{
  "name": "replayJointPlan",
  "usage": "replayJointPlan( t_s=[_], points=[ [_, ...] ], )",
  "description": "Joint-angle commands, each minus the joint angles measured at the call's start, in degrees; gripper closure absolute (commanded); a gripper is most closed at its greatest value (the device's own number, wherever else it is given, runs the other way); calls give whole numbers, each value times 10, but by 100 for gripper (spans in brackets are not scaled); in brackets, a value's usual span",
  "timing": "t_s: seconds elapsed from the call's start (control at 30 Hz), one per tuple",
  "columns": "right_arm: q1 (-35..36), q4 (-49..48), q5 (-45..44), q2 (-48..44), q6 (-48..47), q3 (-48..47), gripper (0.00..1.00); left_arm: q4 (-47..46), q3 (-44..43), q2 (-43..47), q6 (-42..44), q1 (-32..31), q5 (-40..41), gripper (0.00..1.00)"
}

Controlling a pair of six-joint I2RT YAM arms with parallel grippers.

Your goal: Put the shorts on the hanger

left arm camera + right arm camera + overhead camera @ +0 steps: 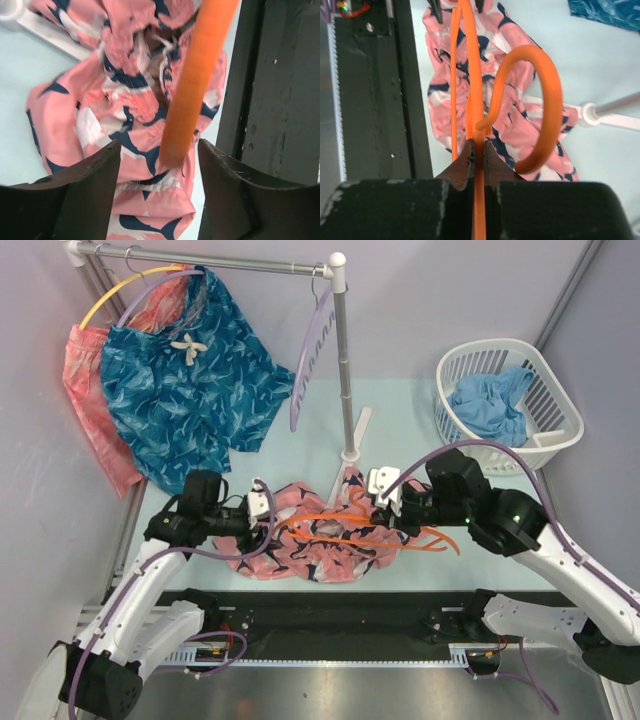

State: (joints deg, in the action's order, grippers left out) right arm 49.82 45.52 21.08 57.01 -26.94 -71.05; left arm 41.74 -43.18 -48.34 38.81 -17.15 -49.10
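While the right gripper point(478, 150) is clamped shut on the hanger's point(547, 100) thin bar below the hook, the left gripper point(159, 146) has its jaws apart, the hanger's other end between them. Hanger is held above the shorts point(290, 558), crumpled on the table point(420, 440) between both arms, touching the rack's point(343, 360) foot.

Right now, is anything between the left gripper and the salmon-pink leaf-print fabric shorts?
Yes. One end of the thin orange plastic hanger sits between the fingers of the open left gripper, held above the shorts. The right gripper is shut on that hanger. Nothing else is visible in the way.
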Motion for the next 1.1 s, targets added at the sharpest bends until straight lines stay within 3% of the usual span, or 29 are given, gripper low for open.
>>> replayJointPlan(
  t_s=[0.0, 0.13, 0.37, 0.53, 0.77, 1.07],
  points=[
    [4, 57, -64, -37, -75, -1, 100, 5, 34, 17, 85, -10, 22, 30],
    [15, 99, -84, -49, -132, 0, 100, 19, 56, 20, 144, -54, 57, 31],
    [26, 103, -126, -41, -203, 24, 100, -42, 95, 6, 158, -144, 135, 35],
    [28, 87, -153, -23, -229, 28, 100, -58, 94, -17, 162, -156, 153, 49],
    [28, 70, -186, -25, -260, 41, 100, -59, 93, -13, 175, -156, 153, 81],
    [19, 75, -182, -31, -271, 42, 100, -31, 84, -10, 198, -156, 136, 92]
  ],
)
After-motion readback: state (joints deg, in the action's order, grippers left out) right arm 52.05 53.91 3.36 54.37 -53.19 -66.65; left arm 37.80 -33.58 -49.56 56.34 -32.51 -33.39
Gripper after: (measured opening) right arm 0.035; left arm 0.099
